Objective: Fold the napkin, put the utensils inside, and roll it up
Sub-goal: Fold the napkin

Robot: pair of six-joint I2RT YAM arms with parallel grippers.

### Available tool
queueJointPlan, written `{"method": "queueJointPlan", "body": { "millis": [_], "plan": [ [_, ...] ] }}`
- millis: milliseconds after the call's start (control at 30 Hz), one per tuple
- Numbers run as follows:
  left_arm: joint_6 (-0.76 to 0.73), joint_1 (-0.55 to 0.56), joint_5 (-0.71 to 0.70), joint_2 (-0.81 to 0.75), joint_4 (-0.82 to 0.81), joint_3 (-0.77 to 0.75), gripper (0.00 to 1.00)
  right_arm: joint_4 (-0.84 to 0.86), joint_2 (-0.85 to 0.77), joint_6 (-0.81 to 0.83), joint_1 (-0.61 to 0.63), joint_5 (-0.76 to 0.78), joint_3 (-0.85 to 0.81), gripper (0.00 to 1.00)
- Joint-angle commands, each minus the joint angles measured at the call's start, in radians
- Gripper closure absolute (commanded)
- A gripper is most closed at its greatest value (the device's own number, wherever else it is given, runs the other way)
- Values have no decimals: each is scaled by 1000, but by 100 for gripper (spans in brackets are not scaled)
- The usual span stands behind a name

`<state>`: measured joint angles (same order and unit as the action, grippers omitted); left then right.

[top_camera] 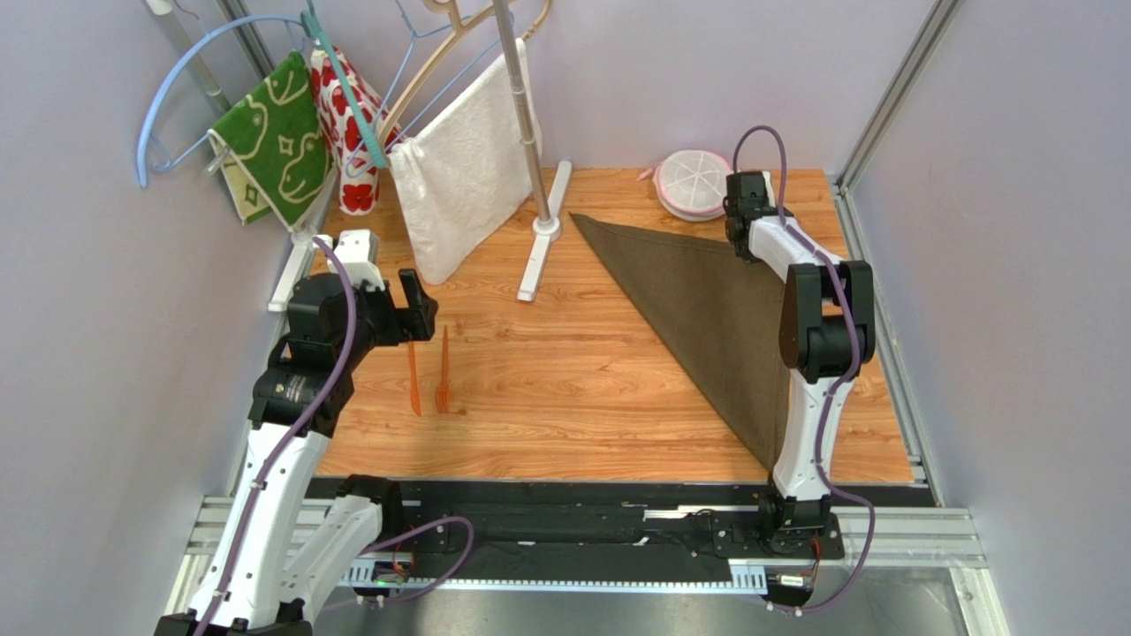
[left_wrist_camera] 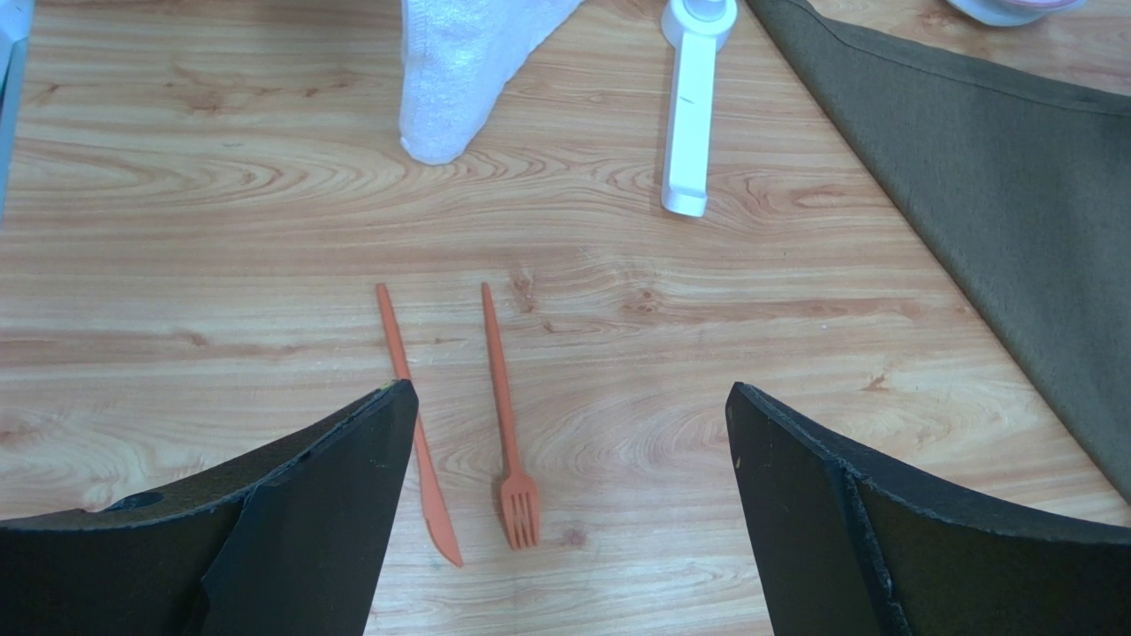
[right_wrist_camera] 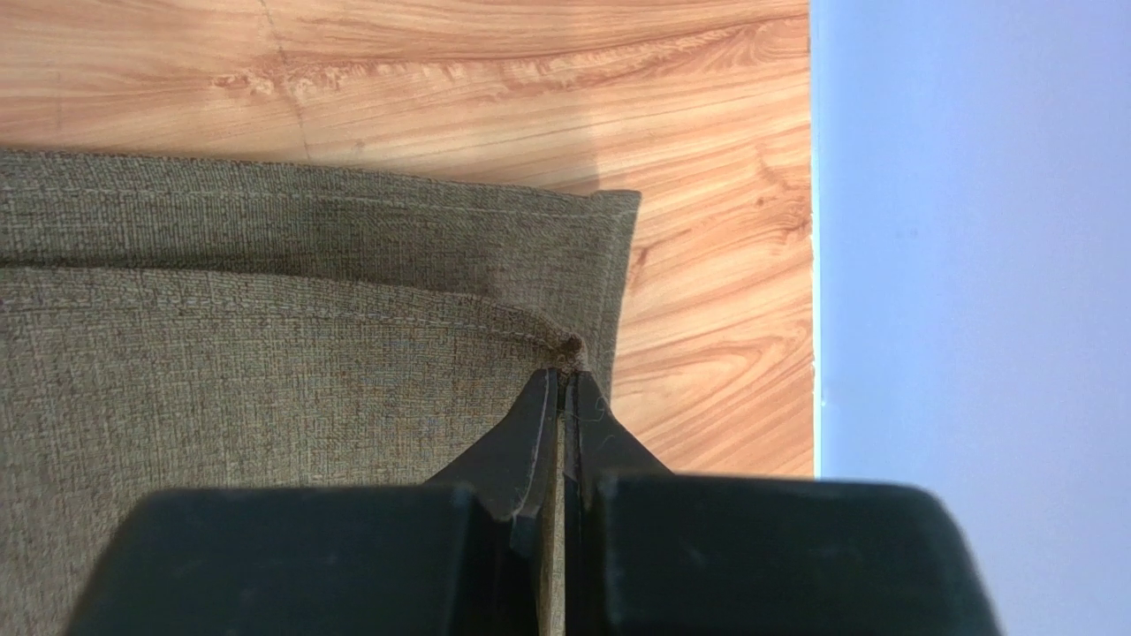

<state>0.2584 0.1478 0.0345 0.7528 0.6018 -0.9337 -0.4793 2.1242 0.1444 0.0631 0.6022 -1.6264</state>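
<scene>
The napkin (top_camera: 704, 318) lies on the right half of the desk (top_camera: 598, 384), folded on the diagonal into a triangle. Its long edge runs from the far middle of the desk down to the near right.

**Right arm.** The right end effector (right_wrist_camera: 564, 384) is at the far right corner of the napkin, with its jaws pressed together on the corner of the upper layer. In the right wrist view the upper hem sits just inside the lower hem, not flush with it. The lower corner shows beyond the pinch.

**Left arm.** The left end effector (left_wrist_camera: 568, 391) hangs above the utensils with its fingers spread wide and holds nothing.

**Utensils.** The knife (left_wrist_camera: 418, 437) and the fork (left_wrist_camera: 505, 411) lie side by side on bare wood, close but apart. Both are well apart from the napkin, and their handles point toward the white towel (left_wrist_camera: 465, 66).

**Step in hand.** This appears to be the end of the fold. The diagonal crease is made and only the pinched corner has yet to be laid down.

**Next move.**
1. Set the held corner onto the lower layer and open the right jaws without dragging the cloth.
2. Lower the left end effector over one utensil. Each piece is thin and lies flat, so the fingers must close low against the desk.
3. Carry each utensil across to the napkin.

**Caution.** The two pieces lie near each other, so closing on one could nudge the other.
</scene>
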Motion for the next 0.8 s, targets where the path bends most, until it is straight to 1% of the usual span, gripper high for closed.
{"method": "queueJointPlan", "body": {
  "millis": [0, 367, 533, 767],
  "plan": [
    [-19, -8, 13, 0, -25, 4, 4, 36, 34, 35, -14, 28, -66, 100],
    [-19, -8, 11, 2, -25, 4, 4, 44, 37, 21, -29, 30, -102, 100],
    [-21, -8, 13, 3, -25, 4, 4, 31, 69, 27, -34, 42, -144, 100],
    [-21, -8, 8, 5, -23, 4, 4, 45, 69, 20, -45, 48, -142, 100]
  ]
}}
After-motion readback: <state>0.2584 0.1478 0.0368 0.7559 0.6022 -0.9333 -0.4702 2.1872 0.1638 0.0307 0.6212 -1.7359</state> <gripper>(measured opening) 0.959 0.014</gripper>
